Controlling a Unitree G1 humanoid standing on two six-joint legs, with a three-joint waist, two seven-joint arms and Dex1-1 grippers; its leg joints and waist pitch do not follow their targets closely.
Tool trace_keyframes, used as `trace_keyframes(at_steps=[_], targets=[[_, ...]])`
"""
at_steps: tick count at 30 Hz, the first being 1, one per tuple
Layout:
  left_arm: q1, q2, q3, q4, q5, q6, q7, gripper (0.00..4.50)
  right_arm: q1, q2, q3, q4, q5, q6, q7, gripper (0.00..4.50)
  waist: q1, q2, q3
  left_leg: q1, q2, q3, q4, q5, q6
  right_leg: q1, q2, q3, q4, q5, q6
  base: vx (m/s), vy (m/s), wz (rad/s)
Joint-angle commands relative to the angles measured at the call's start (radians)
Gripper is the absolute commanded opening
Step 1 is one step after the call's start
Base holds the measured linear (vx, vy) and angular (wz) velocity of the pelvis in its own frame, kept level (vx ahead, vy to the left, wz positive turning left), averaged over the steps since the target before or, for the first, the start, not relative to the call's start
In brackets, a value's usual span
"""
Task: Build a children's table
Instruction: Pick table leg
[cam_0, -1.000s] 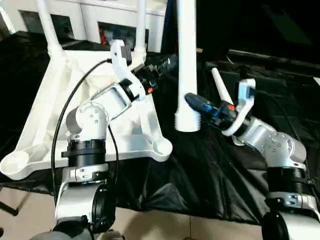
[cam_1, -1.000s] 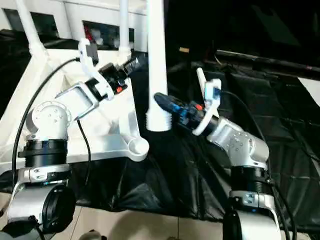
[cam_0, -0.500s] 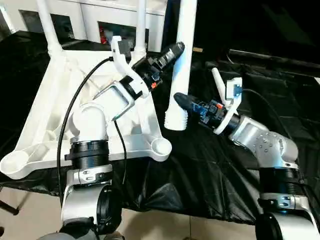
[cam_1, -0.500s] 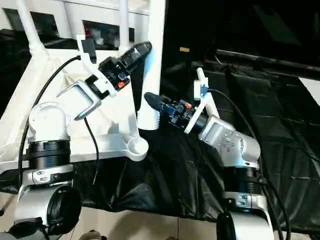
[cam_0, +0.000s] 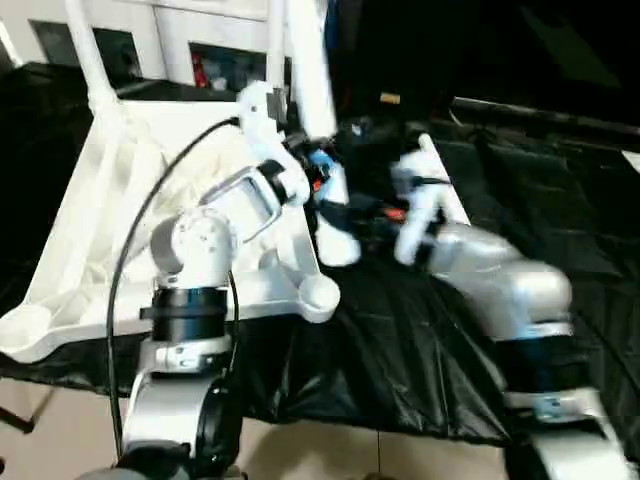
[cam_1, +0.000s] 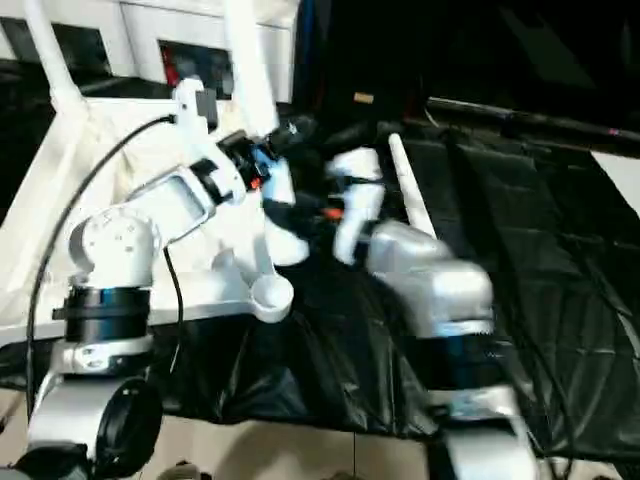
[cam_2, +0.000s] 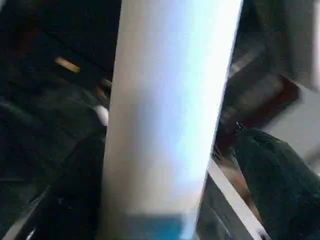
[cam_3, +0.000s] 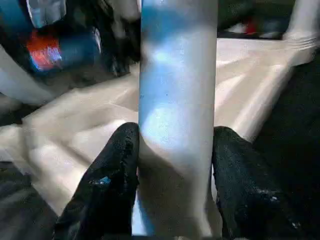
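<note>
Table top (cam_0: 130, 230) lies upside down on the black-covered bench (cam_0: 420, 340), ribbed underside up, on my left side. Two legs already stand in its far corner sockets: one far left (cam_0: 85, 50), one further right (cam_0: 275, 40). Near corner sockets: one beside my left forearm (cam_0: 318, 295), one at the near left corner (cam_0: 22, 325), both bare.

Loose leg (cam_0: 315, 100) is tilted, flared end (cam_0: 338, 240) down, just off the top's right edge, above the near right socket but not in it. Top of this leg runs out of frame.

My right gripper (cam_3: 175, 185) is clamped on the loose leg near its flared end; the right wrist view shows both black fingers (cam_3: 112, 180) pressed against the tube (cam_3: 177, 100), one each side. The underside of the table top (cam_3: 90, 130) is behind it there.

My left gripper (cam_2: 170, 180) is higher up on the same leg. In the left wrist view the tube (cam_2: 170, 110) sits between the two fingers (cam_2: 272, 175); jaws wide, gap visible on the one side, so the jaws straddle it rather than pinch it. Contact on the other side I cannot tell.

Another white piece (cam_0: 440, 185) lies on the bench behind my right arm, too blurred to name.
</note>
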Motion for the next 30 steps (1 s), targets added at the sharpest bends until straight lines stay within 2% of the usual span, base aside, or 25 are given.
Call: trace_keyframes(at_steps=[1,2,5,7,9,11,14,16,22,23,24,27,28,30], targets=[[-0.028,-0.019,0.009,0.002,0.017,-0.036,0.063,3.75,-0.016,0.018,0.023,-0.027,-0.046,-0.018,-0.068,1.86,-0.003,-0.004,-0.073,0.007,0.001,0.018,-0.065,-0.024,-0.03,0.067,-0.047,0.027,-0.067,0.051,-0.172,0.0,0.0,0.0],[-0.028,-0.028,0.019,0.003,0.016,-0.047,0.081,3.74,-0.017,0.031,0.025,-0.031,-0.046,-0.01,-0.088,1.86,-0.003,-0.001,-0.073,0.007,0.001,0.018,-0.065,-0.019,-0.029,0.067,-0.046,0.027,-0.066,0.061,-0.169,0.0,0.0,0.0],[-0.025,-0.038,0.025,-0.001,0.02,-0.056,0.102,3.34,-0.018,0.051,0.038,-0.037,-0.057,-0.015,-0.118,1.86,-0.003,-0.004,-0.074,0.008,0.0,0.018,-0.065,-0.001,-0.026,0.067,-0.044,0.027,-0.063,0.1,-0.165,0.0,0.0,0.0],[-0.018,-0.048,0.02,-0.009,0.032,-0.061,0.112,3.35,-0.02,0.067,0.051,-0.035,-0.076,-0.023,-0.146,1.86,-0.002,-0.002,-0.073,0.009,0.0,0.018,-0.065,-0.007,-0.029,0.065,-0.044,0.027,-0.062,0.099,-0.161,0.0,0.0,0.0],[-0.003,-0.064,0.005,-0.026,0.036,-0.056,0.12,3.13,-0.024,0.083,0.063,-0.027,-0.103,-0.047,-0.175,1.86,-0.003,-0.005,-0.072,0.01,0.002,0.018,-0.066,-0.016,-0.037,0.063,-0.045,0.026,-0.063,0.089,-0.155,0.0,0.0,0.0],[0.001,-0.069,0.0,-0.031,0.037,-0.056,0.128,2.91,-0.025,0.089,0.064,-0.025,-0.11,-0.055,-0.185,1.86,-0.003,-0.005,-0.073,0.011,0.001,0.018,-0.066,-0.02,-0.04,0.065,-0.045,0.027,-0.063,0.089,-0.151,0.0,0.0,0.0],[0.02,-0.079,-0.023,-0.045,0.054,-0.059,0.151,2.83,-0.036,0.105,0.057,-0.013,-0.118,-0.064,-0.221,1.86,-0.004,-0.006,-0.072,0.01,0.001,0.017,-0.066,-0.021,-0.04,0.064,-0.044,0.027,-0.063,0.094,-0.143,0.0,0.0,0.0],[0.023,-0.078,-0.03,-0.046,0.065,-0.069,0.153,2.52,-0.041,0.109,0.053,-0.012,-0.118,-0.067,-0.227,1.86,-0.005,-0.004,-0.073,0.01,0.001,0.017,-0.065,-0.018,-0.04,0.064,-0.044,0.027,-0.061,0.105,-0.141,0.0,0.0,0.0],[0.02,-0.057,-0.039,-0.036,0.093,-0.108,0.128,2.23,-0.05,0.115,0.041,-0.014,-0.121,-0.083,-0.245,1.86,-0.006,-0.002,-0.073,0.01,0.0,0.017,-0.066,-0.03,-0.045,0.064,-0.043,0.028,-0.062,0.103,-0.13,0.0,0.0,0.0],[0.019,-0.05,-0.04,-0.034,0.09,-0.108,0.11,2.22,-0.053,0.116,0.04,-0.011,-0.119,-0.102,-0.235,1.86,-0.005,0.003,-0.073,0.011,0.0,0.016,-0.066,-0.037,-0.047,0.063,-0.043,0.027,-0.062,0.099,-0.13,0.0,0.0,0.0],[0.019,-0.047,-0.043,-0.034,0.089,-0.108,0.101,2.17,-0.054,0.116,0.039,-0.01,-0.118,-0.109,-0.234,1.86,-0.006,0.0,-0.074,0.012,0.0,0.017,-0.066,-0.037,-0.048,0.063,-0.043,0.027,-0.062,0.1,-0.131,0.0,0.0,0.0],[0.02,-0.041,-0.05,-0.037,0.099,-0.119,0.098,2.06,-0.054,0.115,0.04,-0.006,-0.119,-0.144,-0.224,1.86,-0.005,0.001,-0.074,0.011,0.001,0.017,-0.066,-0.044,-0.052,0.062,-0.044,0.027,-0.062,0.095,-0.137,0.0,0.0,0.0],[0.019,-0.035,-0.057,-0.038,0.103,-0.124,0.087,2.04,-0.054,0.115,0.033,-0.008,-0.103,-0.149,-0.212,2.42,-0.006,0.001,-0.074,0.011,0.0,0.017,-0.066,-0.047,-0.052,0.062,-0.043,0.027,-0.063,0.093,-0.137,0.0,0.0,0.0],[0.015,-0.016,-0.072,-0.041,0.107,-0.131,0.051,2.02,-0.054,0.119,-0.001,-0.021,-0.038,-0.113,-0.174,2.56,-0.005,0.002,-0.074,0.012,0.0,0.018,-0.067,-0.056,-0.045,0.062,-0.043,0.027,-0.062,0.089,-0.14,0.0,0.0,0.0]])
